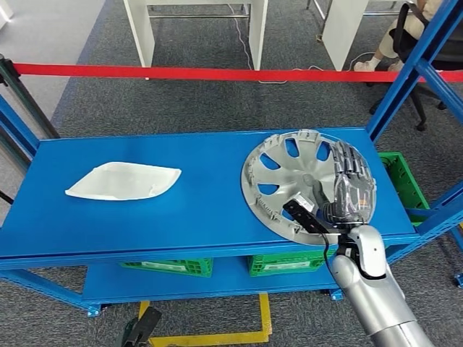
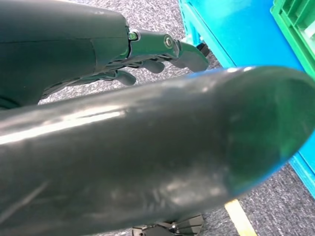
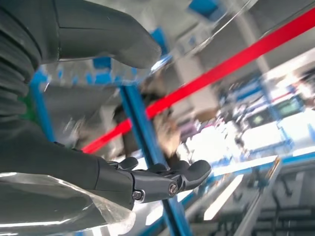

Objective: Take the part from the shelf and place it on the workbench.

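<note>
- Where the silver right arm comes up from the near edge in the head view, the right hand lies over the right part of the silver wheel cover, fingers stretched flat across its face, palm down.
- Whether that hand actually grips the wheel cover or just rests on it, cannot tell; right wrist view shows its dark fingers extended with a shiny curved surface close against the hand.
- Wheel cover lies flat on the top board of the blue shelf, near the shelf's right end, its near rim just under the wrist.
- Left hand in the left wrist view: dark fingers loosely apart, nothing in them, over grey carpet beside a blue shelf frame.
- Well to the left of the right hand, on the same board, a white plastic part lies flat, well apart from the wheel cover.
- Below the hand, on the lower board, green crates; another green crate just right of the hand, beyond the shelf post.
- Yellow floor tape on the carpet nearer than the shelf.
- Farther than the hand, past the shelf, a red barrier tape runs across.
- Beyond it, white desk legs and a seated person on an office chair, far right.
</note>
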Controlling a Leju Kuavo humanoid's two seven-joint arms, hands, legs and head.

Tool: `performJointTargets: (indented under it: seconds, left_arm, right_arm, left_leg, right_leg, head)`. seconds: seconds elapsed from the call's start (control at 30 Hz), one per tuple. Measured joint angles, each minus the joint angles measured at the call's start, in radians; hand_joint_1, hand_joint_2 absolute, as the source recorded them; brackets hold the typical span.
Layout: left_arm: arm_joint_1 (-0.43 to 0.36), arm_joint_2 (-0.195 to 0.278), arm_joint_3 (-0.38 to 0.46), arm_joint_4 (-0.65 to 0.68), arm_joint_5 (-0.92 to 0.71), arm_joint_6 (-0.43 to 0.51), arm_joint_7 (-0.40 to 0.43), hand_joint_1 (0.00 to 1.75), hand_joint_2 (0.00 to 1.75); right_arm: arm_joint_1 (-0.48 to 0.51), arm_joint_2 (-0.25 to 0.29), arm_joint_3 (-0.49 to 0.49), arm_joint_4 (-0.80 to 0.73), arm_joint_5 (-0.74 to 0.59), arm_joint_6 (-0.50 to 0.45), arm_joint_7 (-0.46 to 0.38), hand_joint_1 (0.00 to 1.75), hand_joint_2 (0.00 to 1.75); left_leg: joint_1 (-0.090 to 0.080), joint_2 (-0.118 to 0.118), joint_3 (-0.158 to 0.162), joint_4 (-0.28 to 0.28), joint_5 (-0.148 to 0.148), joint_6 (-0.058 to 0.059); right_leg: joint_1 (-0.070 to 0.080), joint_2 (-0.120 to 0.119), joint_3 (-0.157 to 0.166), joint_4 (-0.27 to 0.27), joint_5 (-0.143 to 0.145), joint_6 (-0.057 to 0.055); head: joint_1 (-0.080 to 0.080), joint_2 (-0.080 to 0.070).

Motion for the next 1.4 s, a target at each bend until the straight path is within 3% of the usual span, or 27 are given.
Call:
performJointTargets:
  seconds: [0.07,0.1,0.17,0.23,0.27,0.33,0.4,0.43,0.47,0.53,0.57,0.63,0.73,0.8,0.87,0.9,0.93,0.97,1.03,1.1,1.2,1.27,1.37,1.4]
  left_arm:
    - [-0.001,-0.001,0.0,0.0,0.0,0.0,-0.001,0.0,0.0]
    - [-0.001,-0.001,0.0,0.0,0.0,0.0,-0.001,0.0,0.0]
    - [-0.001,-0.001,0.0,0.0,0.0,0.0,-0.003,0.0,0.0]
    - [-0.001,-0.001,0.0,0.0,0.0,0.0,-0.004,0.0,0.0]
    - [-0.002,-0.001,0.0,0.0,0.0,0.0,-0.006,0.0,0.0]
    - [-0.001,-0.001,0.0,0.0,0.0,0.0,-0.009,0.0,0.0]
    - [0.0,-0.001,0.0,0.0,-0.001,0.0,-0.01,0.0,0.0]
    - [0.0,0.0,0.0,0.0,-0.002,0.0,-0.01,0.0,0.0]
    - [-0.001,0.0,-0.001,0.0,-0.003,-0.001,-0.01,0.0,0.0]
    - [-0.002,0.001,-0.001,0.0,-0.004,-0.001,-0.011,0.0,0.0]
    - [-0.003,0.001,-0.002,0.0,-0.005,-0.001,-0.011,0.0,0.0]
    - [-0.003,0.002,-0.003,0.0,-0.007,-0.001,-0.011,0.0,0.0]
    - [-0.003,0.003,-0.007,0.0,-0.01,-0.002,-0.012,0.0,0.0]
    - [-0.004,0.002,-0.009,0.0,-0.011,-0.002,-0.012,0.0,0.0]
    - [-0.005,0.002,-0.011,0.0,-0.012,-0.002,-0.012,0.0,0.0]
    - [-0.005,0.002,-0.011,0.0,-0.012,-0.003,-0.012,0.0,0.0]
    - [-0.004,0.003,-0.012,0.0,-0.012,-0.004,-0.012,0.0,0.0]
    - [-0.004,0.003,-0.014,0.0,-0.013,-0.005,-0.012,0.0,0.0]
    - [-0.006,0.003,-0.016,0.0,-0.014,-0.008,-0.012,0.0,0.0]
    - [-0.009,0.002,-0.017,0.0,-0.014,-0.008,-0.013,0.0,0.0]
    - [-0.01,0.002,-0.017,0.0,-0.014,-0.009,-0.014,0.0,0.0]
    - [-0.011,0.003,-0.017,0.0,-0.014,-0.008,-0.014,0.0,0.0]
    - [-0.01,0.004,-0.017,0.0,-0.013,-0.008,-0.014,0.0,0.0]
    - [-0.009,0.004,-0.017,0.0,-0.012,-0.008,-0.014,0.0,0.0]
  right_arm:
    - [0.011,0.005,-0.007,-0.029,-0.067,0.049,-0.04,0.0,1.75]
    - [0.016,0.007,-0.009,-0.04,-0.093,0.066,-0.052,0.0,1.75]
    - [0.028,0.01,-0.012,-0.058,-0.115,0.082,-0.063,0.0,1.75]
    - [0.034,0.013,-0.013,-0.072,-0.127,0.092,-0.07,0.0,1.75]
    - [0.035,0.014,-0.013,-0.078,-0.146,0.104,-0.076,0.0,1.75]
    - [0.037,0.015,-0.012,-0.085,-0.222,0.154,-0.102,0.0,1.75]
    - [0.042,0.015,-0.005,-0.087,-0.322,0.221,-0.131,0.0,1.75]
    - [0.044,0.015,0.001,-0.087,-0.362,0.248,-0.141,0.0,1.75]
    - [0.044,0.015,0.007,-0.089,-0.394,0.271,-0.149,0.0,1.75]
    - [0.043,0.015,0.018,-0.092,-0.431,0.3,-0.16,0.0,1.75]
    - [0.041,0.014,0.023,-0.093,-0.445,0.311,-0.163,0.0,1.75]
    - [0.038,0.01,0.033,-0.094,-0.479,0.342,-0.17,0.0,1.75]
    - [0.031,-0.007,0.061,-0.098,-0.532,0.397,-0.177,0.0,1.75]
    - [0.021,-0.022,0.082,-0.102,-0.553,0.425,-0.179,0.0,1.75]
    - [0.015,-0.035,0.101,-0.103,-0.563,0.441,-0.181,0.0,1.75]
    - [0.014,-0.042,0.11,-0.103,-0.568,0.451,-0.183,0.0,1.75]
    - [0.012,-0.049,0.12,-0.103,-0.576,0.464,-0.187,0.0,1.75]
    - [0.008,-0.057,0.131,-0.103,-0.586,0.482,-0.194,0.0,1.75]
    - [-0.009,-0.071,0.156,-0.106,-0.608,0.519,-0.21,0.0,1.75]
    - [-0.03,-0.083,0.18,-0.107,-0.624,0.55,-0.219,0.0,1.75]
    - [-0.051,-0.106,0.215,-0.104,-0.644,0.583,-0.215,0.0,1.75]
    - [-0.071,-0.121,0.237,-0.099,-0.649,0.592,-0.209,0.0,1.75]
    - [-0.097,-0.138,0.267,-0.086,-0.643,0.592,-0.193,0.0,1.75]
    - [-0.1,-0.144,0.278,-0.081,-0.64,0.593,-0.188,0.0,1.75]
  left_leg:
    - [-0.004,0.0,-0.001,0.003,-0.003,-0.009]
    - [-0.006,0.0,-0.003,0.004,-0.003,-0.014]
    - [-0.007,0.0,-0.004,0.002,-0.002,-0.024]
    - [-0.005,0.0,-0.01,0.023,-0.02,-0.034]
    - [-0.004,0.001,-0.025,0.06,-0.044,-0.039]
    - [-0.002,0.001,-0.081,0.19,-0.11,-0.046]
    - [-0.002,0.001,-0.127,0.29,-0.14,-0.048]
    - [-0.002,0.001,-0.127,0.289,-0.127,-0.047]
    - [-0.002,0.001,-0.108,0.247,-0.097,-0.045]
    - [-0.004,0.001,-0.045,0.11,-0.027,-0.035]
    - [-0.005,0.001,-0.02,0.053,-0.008,-0.031]
    - [-0.008,0.001,-0.003,0.009,-0.005,-0.025]
    - [-0.005,0.001,-0.002,-0.001,-0.001,-0.011]
    - [-0.001,0.001,0.001,-0.006,0.002,-0.003]
    - [-0.001,0.001,0.001,-0.006,0.002,0.001]
    - [-0.001,0.001,0.001,-0.005,0.001,0.001]
    - [-0.001,0.001,0.001,-0.005,0.001,0.001]
    - [-0.001,0.001,0.002,-0.004,0.0,0.001]
    - [-0.002,0.001,0.004,-0.002,-0.004,-0.004]
    - [-0.005,0.001,0.001,0.003,-0.006,-0.013]
    - [-0.006,0.001,-0.002,0.004,-0.006,-0.028]
    - [-0.005,0.001,-0.014,0.035,-0.029,-0.039]
    - [-0.002,0.001,-0.092,0.211,-0.114,-0.049]
    - [-0.001,0.001,-0.117,0.264,-0.13,-0.05]
  right_leg:
    - [0.002,0.0,0.061,-0.116,0.037,-0.006]
    - [0.003,0.001,0.074,-0.14,0.038,-0.009]
    - [0.003,0.003,0.076,-0.143,0.037,-0.017]
    - [0.0,0.002,0.078,-0.147,0.04,-0.03]
    - [-0.002,0.001,0.08,-0.149,0.041,-0.035]
    - [-0.002,0.0,0.081,-0.149,0.04,-0.042]
    - [-0.001,0.001,0.081,-0.148,0.039,-0.043]
    - [-0.001,0.001,0.082,-0.148,0.039,-0.043]
    - [0.0,0.002,0.083,-0.148,0.039,-0.043]
    - [0.002,0.003,0.084,-0.146,0.036,-0.039]
    - [0.004,0.004,0.083,-0.144,0.035,-0.036]
    - [0.007,0.003,0.078,-0.142,0.036,-0.027]
    - [0.004,0.002,0.069,-0.134,0.026,-0.012]
    - [0.002,0.002,0.032,-0.058,-0.021,-0.003]
    - [0.0,0.002,-0.028,0.072,-0.077,0.003]
    - [0.0,0.002,-0.051,0.116,-0.087,0.004]
    - [0.0,0.002,-0.058,0.126,-0.078,0.005]
    - [-0.001,0.002,-0.046,0.098,-0.052,0.005]
    - [0.0,0.001,0.017,-0.032,0.013,0.003]
    - [0.002,0.003,0.067,-0.127,0.038,-0.003]
    - [0.003,0.004,0.075,-0.14,0.036,-0.02]
    - [0.0,0.003,0.078,-0.145,0.039,-0.033]
    - [-0.001,0.002,0.08,-0.147,0.039,-0.043]
    - [0.0,0.002,0.08,-0.146,0.039,-0.044]
  head:
    - [-0.001,0.0]
    - [-0.001,0.0]
    - [-0.002,0.0]
    - [-0.003,0.0]
    - [-0.004,0.0]
    - [-0.006,0.0]
    - [-0.006,0.0]
    - [-0.006,0.0]
    - [-0.006,0.0]
    - [-0.006,0.0]
    - [-0.005,0.0]
    - [-0.005,0.0]
    - [-0.003,0.0]
    - [0.0,0.0]
    - [0.003,0.0]
    - [0.003,0.0]
    - [0.004,0.0]
    - [0.004,0.0]
    - [0.004,0.0]
    - [0.003,0.0]
    - [0.002,0.0]
    - [-0.001,0.0]
    - [-0.007,0.0]
    - [-0.006,0.0]
